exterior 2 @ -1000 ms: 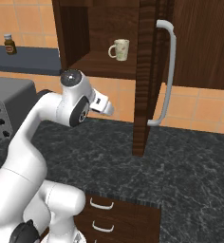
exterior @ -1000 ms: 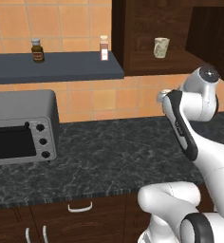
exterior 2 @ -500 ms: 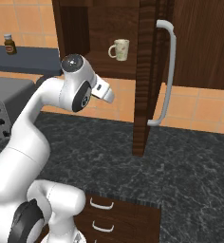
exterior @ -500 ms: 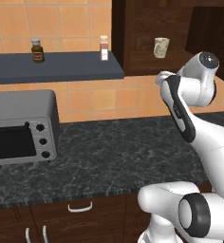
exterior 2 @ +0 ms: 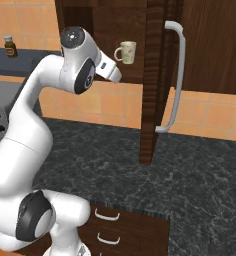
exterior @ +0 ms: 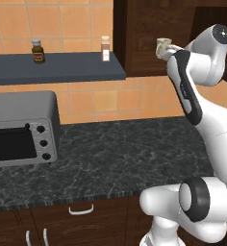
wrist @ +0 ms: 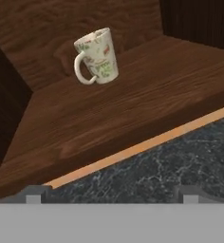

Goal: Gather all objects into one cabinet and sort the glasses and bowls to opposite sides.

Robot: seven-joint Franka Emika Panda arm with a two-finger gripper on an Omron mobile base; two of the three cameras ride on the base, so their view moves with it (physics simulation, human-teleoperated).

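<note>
Open dark wooden cabinet (exterior 2: 152, 75), cream patterned mug (wrist: 98, 57) upright on its bottom shelf, dark wall shelf (exterior: 57, 69) carrying two small jars (exterior: 37, 51), black stone counter (exterior: 115, 153) bearing a grey toaster oven (exterior: 21, 127)

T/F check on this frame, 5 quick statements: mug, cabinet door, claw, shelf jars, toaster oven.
1. The cream mug stands upright on the cabinet shelf. True.
2. The claw is shut on the mug. False: it is open, short of the mug, holding nothing.
3. The cabinet door is closed. False: it is swung open.
4. Two small jars sit on the dark wall shelf. True.
5. The toaster oven sits inside the cabinet. False: it is on the counter.
</note>
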